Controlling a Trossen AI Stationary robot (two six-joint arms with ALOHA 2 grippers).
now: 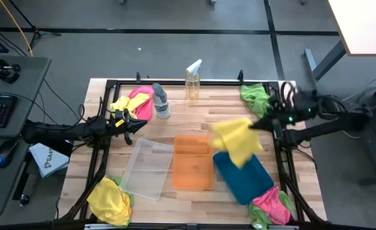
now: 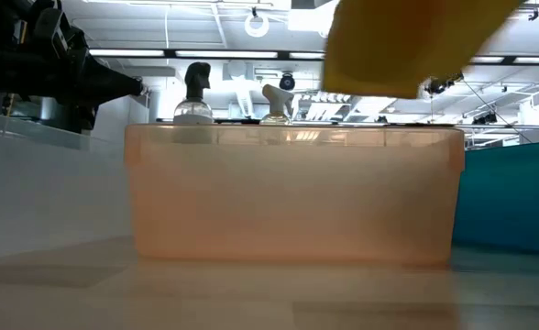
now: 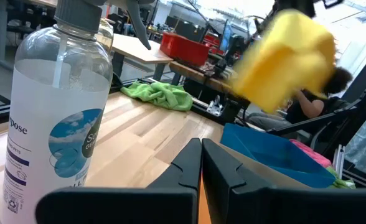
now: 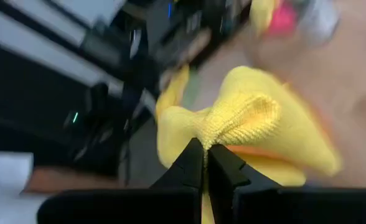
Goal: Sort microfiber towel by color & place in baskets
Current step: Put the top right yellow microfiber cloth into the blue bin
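From above, the right gripper (image 1: 257, 125) pinches a yellow towel (image 1: 235, 140) in the air, over the gap between the orange basket (image 1: 192, 161) and the teal basket (image 1: 244, 178). The left gripper (image 1: 128, 122) waits by the spray bottle (image 1: 160, 102).

Low down, the yellow towel (image 2: 407, 41) hangs above the orange basket (image 2: 292, 192).

On the left wrist, its fingers (image 3: 223, 171) are pressed together, holding nothing.

On the right wrist, its fingers (image 4: 223, 168) squeeze the towel (image 4: 248, 124).

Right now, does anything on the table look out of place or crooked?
Yes. The clear basket and the teal basket lie askew, while the orange basket sits straight. The right gripper holds a yellow towel in the air. The left gripper waits, shut, near a spray bottle.
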